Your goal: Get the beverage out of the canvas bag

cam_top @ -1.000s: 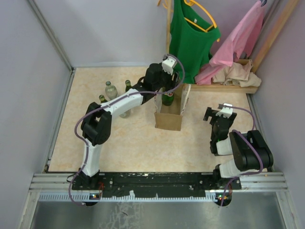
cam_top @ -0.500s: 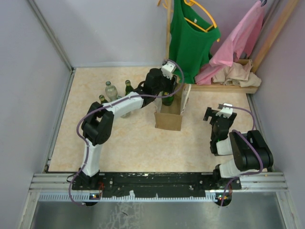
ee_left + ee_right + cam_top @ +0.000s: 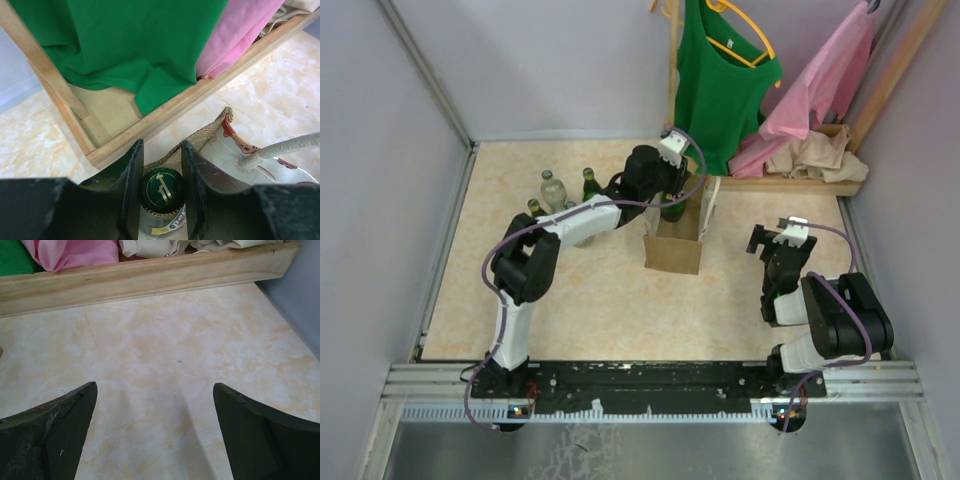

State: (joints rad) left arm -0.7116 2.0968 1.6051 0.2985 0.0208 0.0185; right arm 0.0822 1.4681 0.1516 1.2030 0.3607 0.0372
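Here, from above, we see the left gripper at the mouth of the canvas bag, where the green beverage stands upright. The right gripper rests well apart. In the left wrist view, its fingers clamp the beverage just under the cap. In the right wrist view, the jaws stand wide, holding nothing.

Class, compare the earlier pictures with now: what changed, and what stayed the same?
The left end effector dropped slightly and closed on the cap of the green bottle standing in the canvas bag. The open right end effector, the bag and the loose bottles stayed put.
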